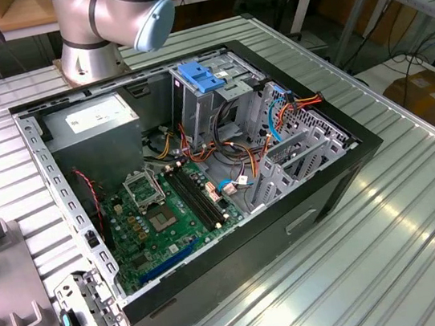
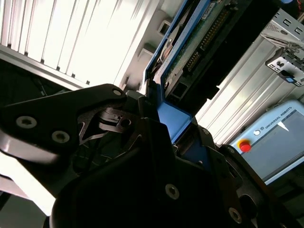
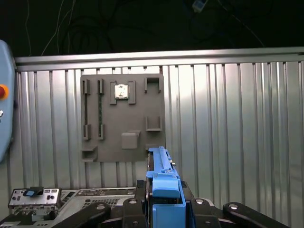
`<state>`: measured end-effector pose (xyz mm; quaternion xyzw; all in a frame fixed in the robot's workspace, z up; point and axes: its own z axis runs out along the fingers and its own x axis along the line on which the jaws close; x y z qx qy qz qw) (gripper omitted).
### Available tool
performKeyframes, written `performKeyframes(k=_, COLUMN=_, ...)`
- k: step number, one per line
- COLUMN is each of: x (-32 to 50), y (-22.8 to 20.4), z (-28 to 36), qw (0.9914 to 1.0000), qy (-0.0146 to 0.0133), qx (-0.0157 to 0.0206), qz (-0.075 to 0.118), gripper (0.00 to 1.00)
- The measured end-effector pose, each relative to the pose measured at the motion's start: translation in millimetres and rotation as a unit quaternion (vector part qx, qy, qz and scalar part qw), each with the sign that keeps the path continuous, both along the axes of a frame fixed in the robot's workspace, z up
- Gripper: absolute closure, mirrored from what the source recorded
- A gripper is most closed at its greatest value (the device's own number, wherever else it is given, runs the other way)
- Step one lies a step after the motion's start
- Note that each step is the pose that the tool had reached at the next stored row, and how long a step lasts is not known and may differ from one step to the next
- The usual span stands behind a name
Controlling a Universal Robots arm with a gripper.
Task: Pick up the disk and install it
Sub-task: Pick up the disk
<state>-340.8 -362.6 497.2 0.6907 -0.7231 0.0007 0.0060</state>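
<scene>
Ribbed metal tabletop (image 3: 237,118) beneath; gripper (image 3: 164,202) clamped on the disk (image 3: 160,166) by its blue-bracketed edge, long axis running straight out from between the jaws.

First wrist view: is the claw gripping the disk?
Yes, the disk, with its blue edge, sits clamped between the two sides of the claw in the first wrist view.

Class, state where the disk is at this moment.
The disk is clamped edge-on in the gripper in both wrist views, above the ribbed table; the first wrist view shows the grey tray beyond it.
</scene>
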Motion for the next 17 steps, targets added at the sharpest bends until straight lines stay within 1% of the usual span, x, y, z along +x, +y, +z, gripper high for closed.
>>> performKeyframes(k=4, x=7.9, y=0.0, z=0.0, qw=1.00000, qy=0.0001, qx=0.0000, qz=0.000, gripper=0.63)
performKeyframes(k=6, x=13.0, y=0.0, z=0.0, qw=1.00000, qy=0.0001, qx=0.0000, qz=0.000, gripper=0.63)
performKeyframes(k=9, x=16.1, y=-0.5, z=0.0, qw=1.00000, qy=0.0002, qx=0.0000, qz=0.000, gripper=0.63)
performKeyframes(k=11, x=18.2, y=-4.3, z=0.0, qw=1.00000, qy=0.0002, qx=0.0000, qz=0.000, gripper=0.63)
performKeyframes(k=13, x=20.6, y=-10.8, z=-0.1, qw=1.00000, qy=0.0003, qx=0.0000, qz=0.000, gripper=0.63)
performKeyframes(k=14, x=21.4, y=-13.1, z=-0.2, qw=1.00000, qy=0.0003, qx=0.0000, qz=0.000, gripper=0.63)
performKeyframes(k=16, x=23.1, y=-17.0, z=-0.4, qw=1.00000, qy=0.0003, qx=0.0000, qz=0.000, gripper=0.63)
performKeyframes(k=17, x=24.2, y=-18.1, z=-0.5, qw=1.00000, qy=0.0003, qx=0.0000, qz=0.000, gripper=0.63)
